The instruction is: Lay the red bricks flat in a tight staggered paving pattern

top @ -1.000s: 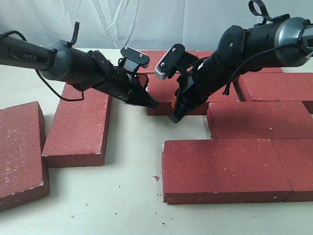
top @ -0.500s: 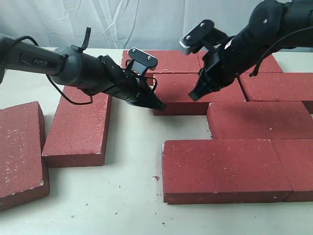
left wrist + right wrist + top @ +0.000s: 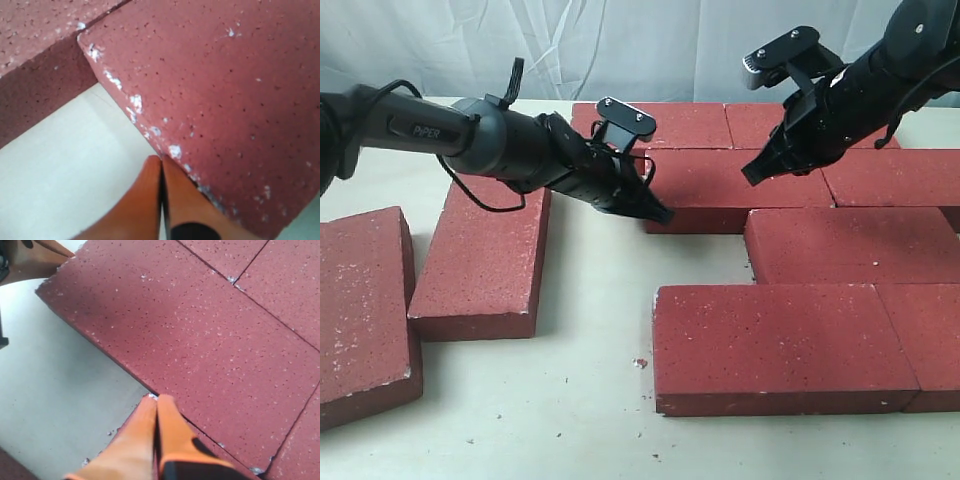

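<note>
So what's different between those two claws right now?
The left gripper sits low, its tip at the end edge of a middle-row brick; the right gripper is higher, above that brick's top. The left arm slopes down gently, the right arm steeply. Both grippers are shut, orange fingers pressed together, holding nothing.

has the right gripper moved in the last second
Yes. The right gripper has lifted up and to the right in the exterior view, away from the front brick, which has stayed put.
</note>
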Robot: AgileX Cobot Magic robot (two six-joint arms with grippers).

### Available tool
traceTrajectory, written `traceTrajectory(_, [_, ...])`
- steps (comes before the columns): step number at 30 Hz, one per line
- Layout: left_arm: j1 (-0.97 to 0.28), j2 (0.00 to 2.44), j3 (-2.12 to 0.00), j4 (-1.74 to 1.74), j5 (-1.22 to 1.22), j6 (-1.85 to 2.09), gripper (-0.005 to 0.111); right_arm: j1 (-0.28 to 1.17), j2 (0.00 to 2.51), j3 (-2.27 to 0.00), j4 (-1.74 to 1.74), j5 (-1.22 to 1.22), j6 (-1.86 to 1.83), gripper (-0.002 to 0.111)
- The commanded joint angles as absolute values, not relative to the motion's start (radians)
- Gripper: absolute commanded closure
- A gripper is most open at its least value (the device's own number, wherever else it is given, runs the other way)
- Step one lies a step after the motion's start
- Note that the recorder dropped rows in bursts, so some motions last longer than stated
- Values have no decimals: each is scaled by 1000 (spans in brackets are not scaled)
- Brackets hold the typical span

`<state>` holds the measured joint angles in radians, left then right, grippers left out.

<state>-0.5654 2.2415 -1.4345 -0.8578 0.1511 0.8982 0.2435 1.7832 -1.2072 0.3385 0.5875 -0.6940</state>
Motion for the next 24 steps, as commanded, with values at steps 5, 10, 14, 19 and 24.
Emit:
traceTrajectory(5, [-594, 2262, -1463, -845, 224, 896, 107, 239, 1773, -1202, 345, 590, -693, 109])
traceTrajectory(10, [-556, 2251, -1463, -813, 291, 896, 107, 239, 1773, -1202, 349, 588, -693, 109])
traceTrajectory(14, [-505, 2226, -1463, -817, 354, 893, 107, 239, 1773, -1202, 348, 586, -693, 109])
traceTrajectory(19, [-440, 2194, -1463, -777, 389, 888, 107, 239, 1773, -1202, 362, 577, -693, 109])
traceTrajectory(24, [-364, 2110, -1463, -701, 453, 826, 107, 239, 1773, -1202, 395, 564, -695, 109])
